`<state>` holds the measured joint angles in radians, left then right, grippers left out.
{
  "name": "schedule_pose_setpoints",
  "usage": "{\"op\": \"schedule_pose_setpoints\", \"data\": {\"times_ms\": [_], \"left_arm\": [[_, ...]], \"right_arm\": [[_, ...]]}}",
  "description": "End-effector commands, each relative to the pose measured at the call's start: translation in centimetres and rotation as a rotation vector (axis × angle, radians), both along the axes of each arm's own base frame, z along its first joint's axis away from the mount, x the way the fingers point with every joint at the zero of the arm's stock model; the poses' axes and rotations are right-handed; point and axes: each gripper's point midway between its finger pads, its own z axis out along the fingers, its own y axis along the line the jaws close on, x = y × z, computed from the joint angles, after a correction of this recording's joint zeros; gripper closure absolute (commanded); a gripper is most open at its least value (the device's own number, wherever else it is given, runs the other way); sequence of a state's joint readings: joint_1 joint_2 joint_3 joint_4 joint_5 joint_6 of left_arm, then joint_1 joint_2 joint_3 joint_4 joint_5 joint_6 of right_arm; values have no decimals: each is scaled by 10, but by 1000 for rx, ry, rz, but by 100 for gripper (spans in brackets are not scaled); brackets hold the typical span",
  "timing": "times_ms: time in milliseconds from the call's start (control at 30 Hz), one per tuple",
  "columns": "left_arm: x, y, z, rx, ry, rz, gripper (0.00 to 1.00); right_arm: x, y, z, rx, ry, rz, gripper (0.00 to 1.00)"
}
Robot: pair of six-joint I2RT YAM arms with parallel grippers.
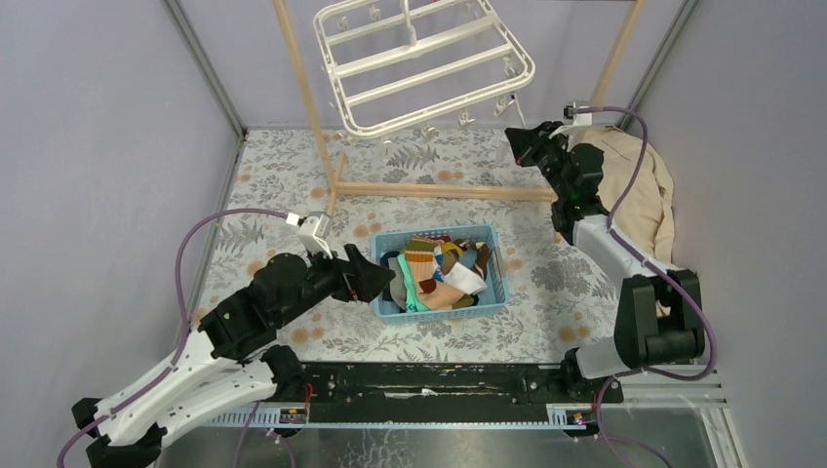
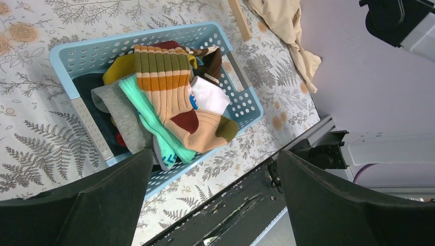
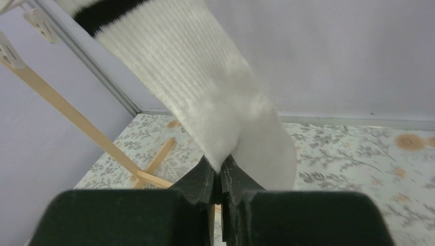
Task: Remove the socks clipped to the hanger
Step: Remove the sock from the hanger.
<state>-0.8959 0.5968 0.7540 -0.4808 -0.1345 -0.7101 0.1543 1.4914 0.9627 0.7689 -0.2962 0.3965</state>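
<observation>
The table was covered with a flat cloth printed with grey ferns and orange flowers. On its far part stood one wooden rack of thin pale poles. Between these poles, above the table, was one hanger, a white rectangular plastic frame with crossbars, tilted. One beige cloth lay soft and crumpled at the right wall. One basket of light blue plastic with perforated walls held a heap of knitted socks. I counted at least six colours, but the exact number was not clear. The left gripper was near the basket's left wall, its fingers wide apart with nothing between them. The right gripper, near the hanger's right corner, was clamped on one ribbed white sock with one black stripe. Two small clips showed beside it. Whether a clip held this sock I could not tell.
</observation>
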Motion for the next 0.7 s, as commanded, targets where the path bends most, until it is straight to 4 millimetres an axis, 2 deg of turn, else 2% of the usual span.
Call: {"op": "schedule_pose_setpoints", "data": {"times_ms": [0, 267, 467, 667], "left_arm": [[-8, -1, -1, -22, 8, -32, 1], [-20, -4, 2, -40, -2, -99, 1], [-26, -1, 3, -47, -13, -123, 1], [-25, 1, -2, -21, -6, -115, 1]], "right_arm": [[-23, -25, 23, -33, -57, -125, 99], [-73, -35, 57, -51, -110, -135, 100], [-112, -24, 94, -64, -151, -37, 99], [-141, -6, 119, -71, -153, 99, 100]]}}
